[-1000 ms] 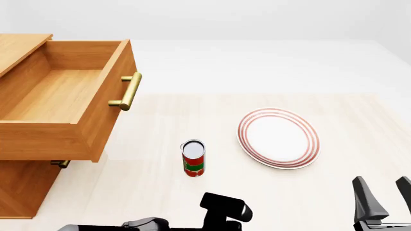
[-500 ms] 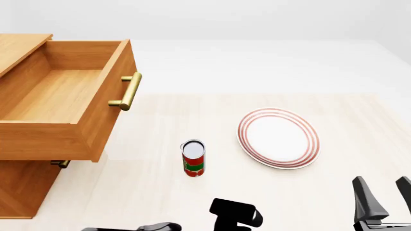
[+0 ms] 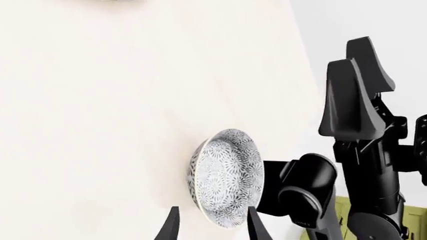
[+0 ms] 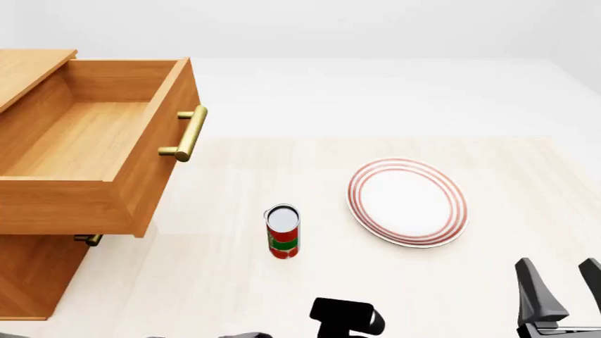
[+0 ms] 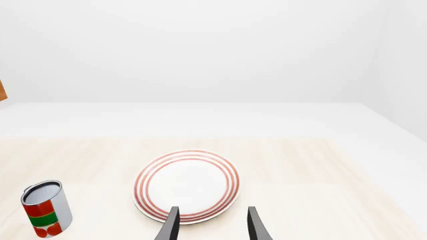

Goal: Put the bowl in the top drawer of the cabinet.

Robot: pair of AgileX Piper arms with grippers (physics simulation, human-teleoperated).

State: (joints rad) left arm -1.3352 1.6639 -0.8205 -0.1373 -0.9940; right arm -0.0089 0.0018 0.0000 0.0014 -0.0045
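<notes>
We want to put the bowl (image 3: 225,176) in the top drawer (image 4: 89,144) of the cabinet (image 4: 33,278). That drawer is pulled out and has nothing in it.

The bowl sits on the table (image 4: 235,176), on the side of the can (image 4: 283,231) that is far from the cabinet, down by our arms. Only the left wrist view shows it.

Our left end effector (image 3: 210,227) points at the bowl, fingers apart, tips just beside the rim but not around it. Our right end effector (image 5: 210,225) waits to the right of the plate (image 5: 187,185) and nearer to us, fingers apart too.

What could go wrong? The bowl rests right next to the right arm (image 3: 363,150), so our left arm might bump it. The rim is round and smooth, so a pinch could slip. The can stands between the bowl and the drawer, and we could knock it over on the way.
</notes>
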